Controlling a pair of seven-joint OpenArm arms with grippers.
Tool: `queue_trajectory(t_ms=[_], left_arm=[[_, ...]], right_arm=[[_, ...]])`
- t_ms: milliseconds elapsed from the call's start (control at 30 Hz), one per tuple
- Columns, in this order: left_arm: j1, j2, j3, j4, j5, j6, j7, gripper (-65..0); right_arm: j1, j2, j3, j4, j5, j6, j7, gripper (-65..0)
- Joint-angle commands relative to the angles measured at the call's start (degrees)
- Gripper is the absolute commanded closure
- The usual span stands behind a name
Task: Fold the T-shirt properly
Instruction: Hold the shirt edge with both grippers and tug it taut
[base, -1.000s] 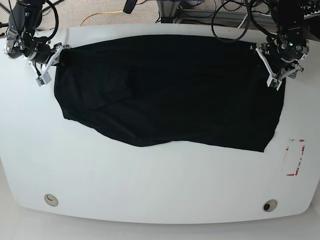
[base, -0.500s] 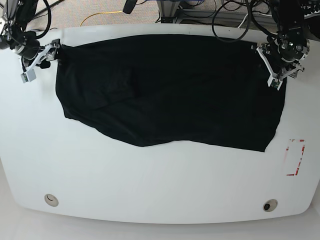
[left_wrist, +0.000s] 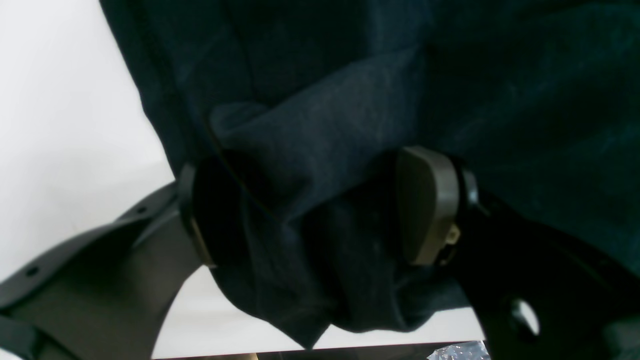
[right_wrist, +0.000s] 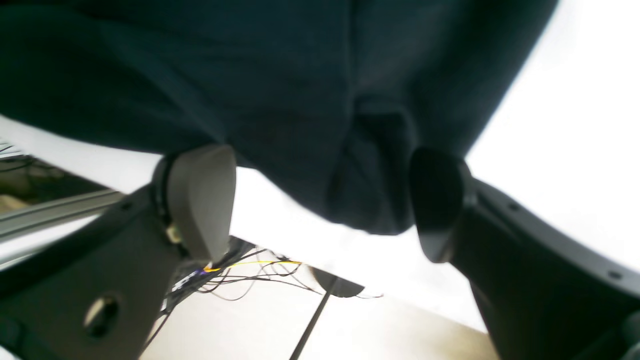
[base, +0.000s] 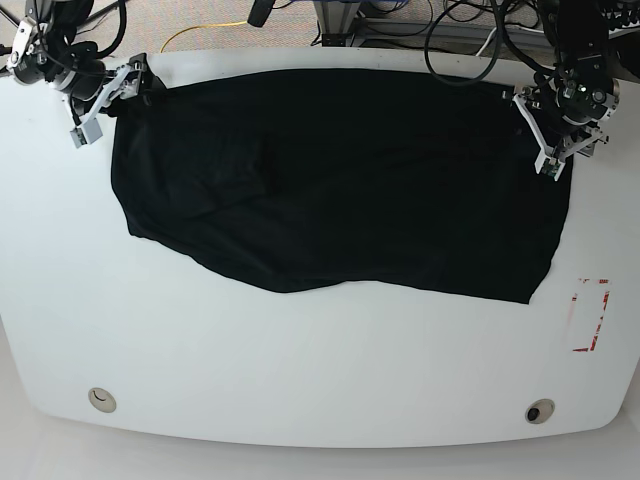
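Note:
The black T-shirt (base: 340, 180) lies spread wide across the white table (base: 300, 360), wrinkled, with its lower edge slanting. My left gripper (base: 541, 135) is at the shirt's right top corner. In the left wrist view, bunched cloth (left_wrist: 325, 150) fills the space between its widely spaced pads (left_wrist: 425, 205). My right gripper (base: 105, 100) is at the shirt's left top corner. In the right wrist view its jaws stand wide apart (right_wrist: 320, 200), with a fold of cloth (right_wrist: 370, 190) close to one finger and a bare gap beside the other.
A red-marked rectangle (base: 590, 315) sits near the table's right edge. Two round holes (base: 101, 400) (base: 540, 411) are near the front edge. Cables and frame parts (base: 460, 30) lie behind the table's back edge.
My right gripper swung out to the left, then came back up and right to the shirt's left top corner, which shifted right. My left gripper stayed put.

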Motion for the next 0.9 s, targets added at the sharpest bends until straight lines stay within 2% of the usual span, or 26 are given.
queue_trajectory(t_ms=[0,167,300,433,500,633,700,767,800,867], left_arm=[[0.0,-0.5,-0.2,0.4,0.7,0.0,0.7,-44.4],[-0.1,-0.5,0.0,0.4,0.7,0.0,0.6,-44.4],[-0.1,-0.5,0.1,0.4,0.7,0.0,0.6,-44.4],[-0.1,-0.5,0.2,0.4,0.7,0.0,0.6,-44.4],[-0.1,-0.5,0.2,0.4,0.7,0.0,0.6,-44.4],[-0.1,-0.5,0.2,0.4,0.7,0.0,0.6,-44.4],[0.0,-0.5,0.2,0.4,0.7,0.0,0.6,-44.4],[0.0,-0.5,0.2,0.4,0.7,0.0,0.6,-44.4],[0.0,-0.5,0.2,0.4,0.7,0.0,0.6,-44.4],[0.0,-0.5,0.2,0.4,0.7,0.0,0.6,-44.4]], right_arm=[[-1.8,1.3,0.8,1.1,-1.3,0.1,1.0,-51.5],[-4.1,1.7,0.7,2.8,-1.7,0.1,1.3,-51.5],[-4.3,1.3,-0.2,2.9,-3.5,0.1,4.2,-51.5],[-4.1,0.7,-2.5,2.8,-9.3,0.1,8.3,-51.5],[-2.5,-0.6,-3.5,2.7,-12.6,0.1,10.3,-51.5],[-0.5,-2.2,-3.7,2.7,-19.2,0.1,10.9,-49.8],[0.4,-2.8,-3.6,2.9,-21.3,0.1,10.9,-41.5],[0.5,-2.7,-3.6,3.0,-22.3,0.1,10.9,-30.4],[0.6,-2.6,-3.6,3.0,-22.8,0.1,10.9,-22.5],[0.7,-2.4,-3.6,3.0,-23.0,0.1,10.9,-13.6]])
